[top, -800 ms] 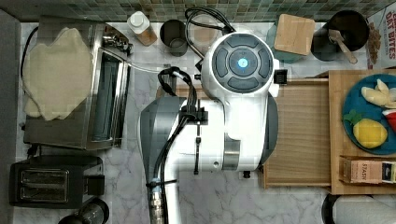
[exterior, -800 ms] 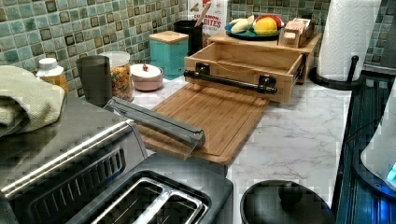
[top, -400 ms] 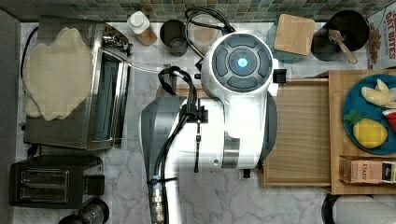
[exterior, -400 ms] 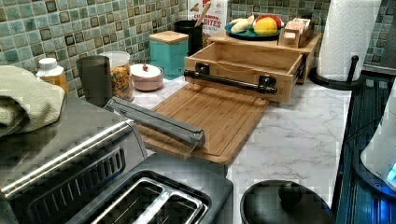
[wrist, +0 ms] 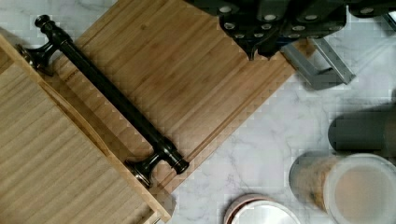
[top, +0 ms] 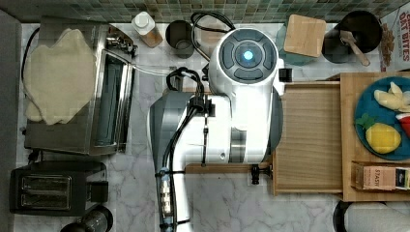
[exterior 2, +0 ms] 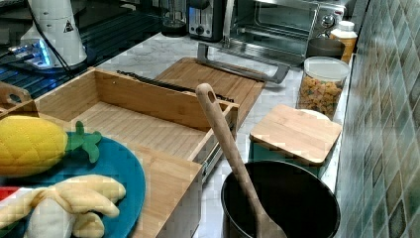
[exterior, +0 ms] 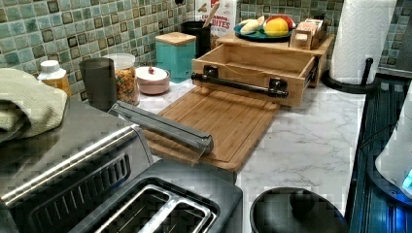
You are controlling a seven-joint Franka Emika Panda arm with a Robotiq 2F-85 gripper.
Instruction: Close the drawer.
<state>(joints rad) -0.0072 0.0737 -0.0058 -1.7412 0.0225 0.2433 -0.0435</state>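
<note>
Drawer [exterior: 252, 65] hasn't budged in the last second, still pulled right out over the cutting board [exterior: 218, 121]. End effector [wrist: 266, 28] keeps hovering above the board near the handle [wrist: 116, 100], can't tell if it's open, so closing hasn't started.

White and grey Franka arm [top: 227, 121]

Glossy white shells with grey joint bands; a round dark cap with a glowing blue light; black cables clipped along its side; the tool [wrist: 275, 21] is black with silver screws.

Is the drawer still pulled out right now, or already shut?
Open. The drawer juts out from under the shelf, its bare wooden bottom exposed, and its black handle overhangs the cutting board.
</note>
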